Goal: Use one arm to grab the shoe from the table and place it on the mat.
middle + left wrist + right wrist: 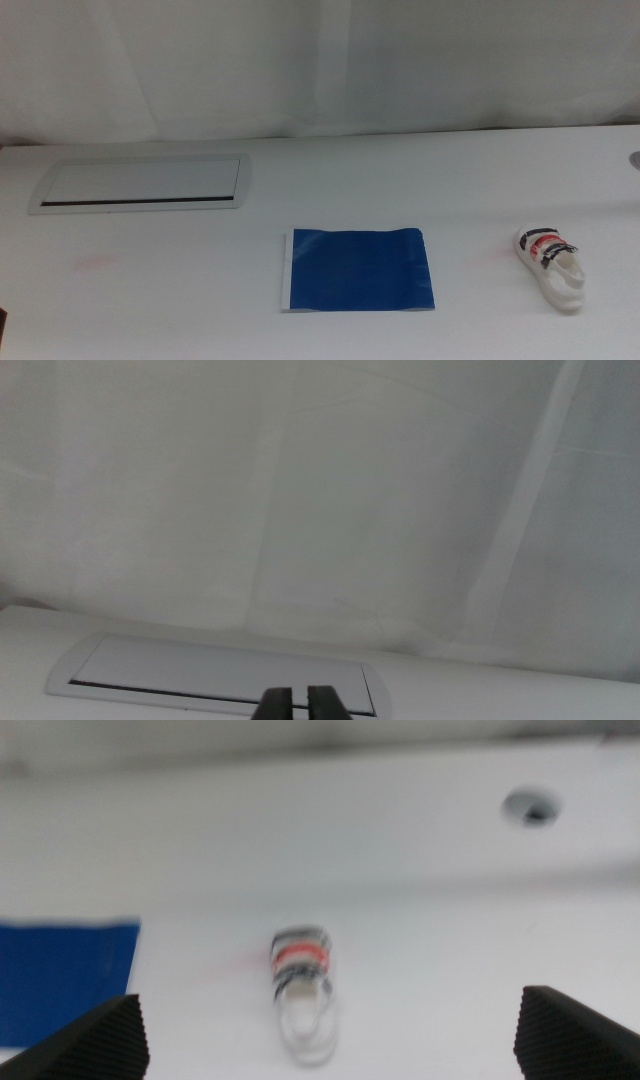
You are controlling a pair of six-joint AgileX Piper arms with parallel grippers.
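Shoe (pixel 553 267) sitting on the table (pixel 150 300), off the mat (pixel 360 270); neither arm touching it.

I'm seeing the white sandal lying well right of the blue mat in the middle view, red strap between two dark ones, nothing around it. Right gripper (pixel 330 1038) is hanging above it with jaws spread wide, shoe showing between them in the right wrist view, mat edge off to one side; picture is blurring a bit. Left gripper (pixel 297 703) is waiting elsewhere, jaw tips nearly touching, facing the grey recessed panel (pixel 220 675). Neither arm is showing in the middle view.
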